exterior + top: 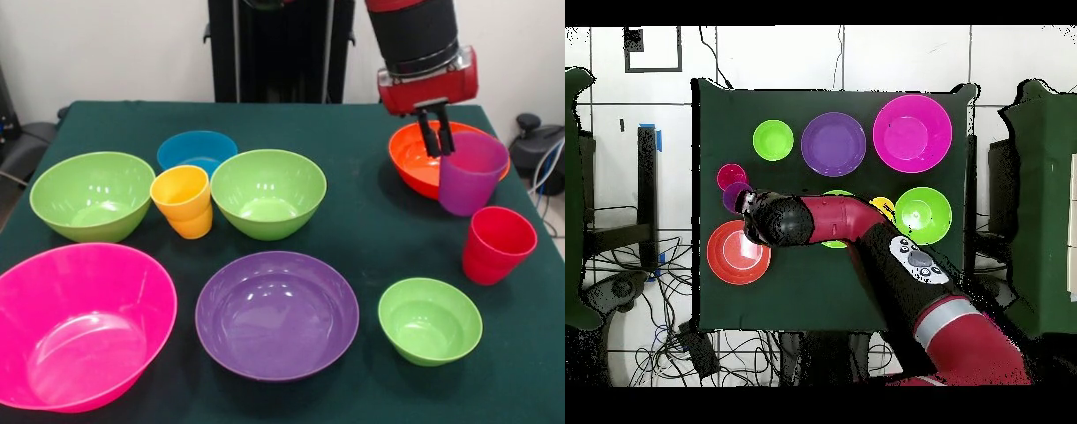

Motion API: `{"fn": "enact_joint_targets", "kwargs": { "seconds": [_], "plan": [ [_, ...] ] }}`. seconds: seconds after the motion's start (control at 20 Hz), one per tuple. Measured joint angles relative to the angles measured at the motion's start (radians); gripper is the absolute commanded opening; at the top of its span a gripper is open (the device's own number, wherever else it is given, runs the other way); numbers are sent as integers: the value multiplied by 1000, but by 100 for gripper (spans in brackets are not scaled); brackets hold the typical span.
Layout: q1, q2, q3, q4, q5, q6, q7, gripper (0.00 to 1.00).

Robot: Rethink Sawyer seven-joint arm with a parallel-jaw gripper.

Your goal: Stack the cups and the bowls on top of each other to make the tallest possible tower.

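Front view shows the fingers (436,132) clamped on the upright purple cup's (470,174) rim, beside the orange-red bowl (411,157)

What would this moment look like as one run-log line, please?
tool: shut on purple cup rim | cup: beside orange bowl | tower: not started

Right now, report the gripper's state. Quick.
Gripper: closed on the rim of the purple cup, one finger inside the cup and one outside, beside the orange-red bowl.
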Motion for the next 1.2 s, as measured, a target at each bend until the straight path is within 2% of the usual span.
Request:
{"fn": "enact_joint_targets", "kwargs": {
  "seconds": [0.15, 0.5, 1.2],
  "plan": [
    [15, 17, 2, 0, -60, 0, 0, 0],
    [54, 10, -6, -2, -142, 47, 0, 0],
    [65, 8, -7, -48, -160, 151, 0, 0]
  ]
}}
